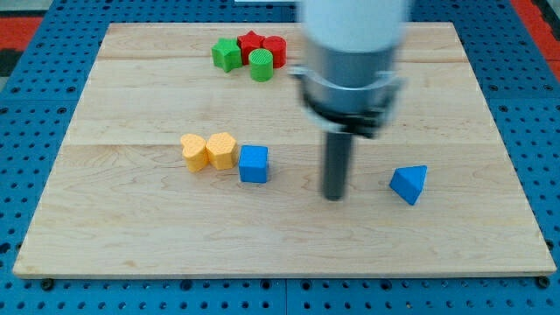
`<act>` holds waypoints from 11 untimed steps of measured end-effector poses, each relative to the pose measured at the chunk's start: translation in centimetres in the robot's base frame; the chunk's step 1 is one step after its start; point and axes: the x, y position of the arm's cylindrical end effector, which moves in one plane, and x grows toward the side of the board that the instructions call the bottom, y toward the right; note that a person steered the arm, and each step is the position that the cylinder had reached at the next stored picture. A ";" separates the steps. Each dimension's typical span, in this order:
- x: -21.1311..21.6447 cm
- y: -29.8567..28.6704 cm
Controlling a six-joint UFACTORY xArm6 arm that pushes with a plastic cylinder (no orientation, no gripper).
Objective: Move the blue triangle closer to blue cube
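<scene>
Camera view: wooden board (pixel 131 236) on blue surface. My tip (pixel 333 196) on board between blue cube (pixel 254 164) at left and blue triangle (pixel 409 184) at right, nearer triangle, touching neither; no fingers, just rod. Path between the two blues blocked only by rod. Two yellow blocks (pixel 208 151) just left of cube. Far side: two green (pixel 226 54) (pixel 261 65), two red (pixel 253 43) (pixel 275 50), clustered. No readable writing.

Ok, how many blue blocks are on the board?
2. The blue cube sits beside the yellow blocks; the blue triangle lies right of my tip. The arm may hide others.
</scene>
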 end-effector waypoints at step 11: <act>-1.9 13.6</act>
